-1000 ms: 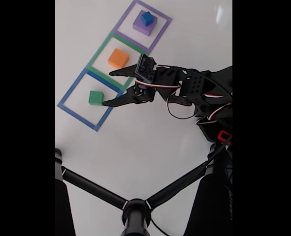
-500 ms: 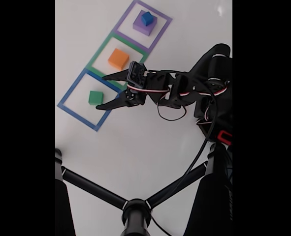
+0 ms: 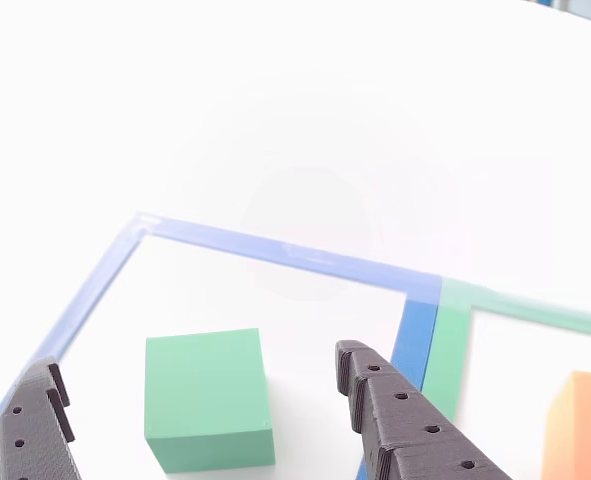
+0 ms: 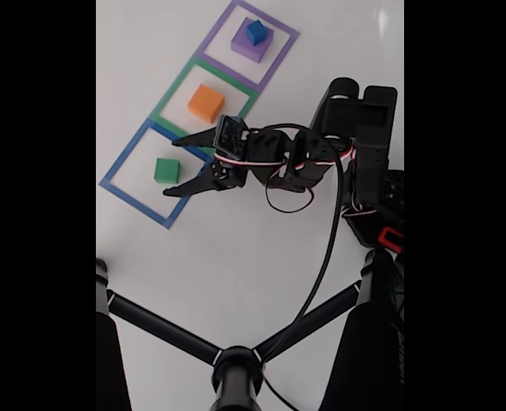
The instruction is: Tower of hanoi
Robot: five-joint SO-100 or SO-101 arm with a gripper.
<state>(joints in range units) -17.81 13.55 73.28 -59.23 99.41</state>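
The black two-finger gripper (image 4: pixel 171 167) has its jaws spread wide apart and holds nothing; in the fixed view its tips reach just over the right edge of the blue taped square outline (image 4: pixel 122 162), and in the other view the two dark ribbed fingers (image 3: pixel 400 425) stand on either side of the small matte green plastic square block (image 3: pixel 208 400), which lies a little ahead of them and touches neither. I judge the step in hand to be the approach to pick up that green block (image 4: pixel 167 169), which sits alone inside the blue outline on the white table (image 4: pixel 235 248). The next move calls for pushing the open jaws further forward and down until the block lies squarely between the pads, then closing on its flat sides and lifting. By count there are four blocks: one green; one matte orange plastic square block (image 4: pixel 205 102) inside the green taped square outline (image 4: pixel 174 89); and one small blue plastic block (image 4: pixel 256 32) stacked on one larger purple plastic block (image 4: pixel 246 46) inside the purple taped square outline (image 4: pixel 227 21). There are three outlines in a row and one gripper.
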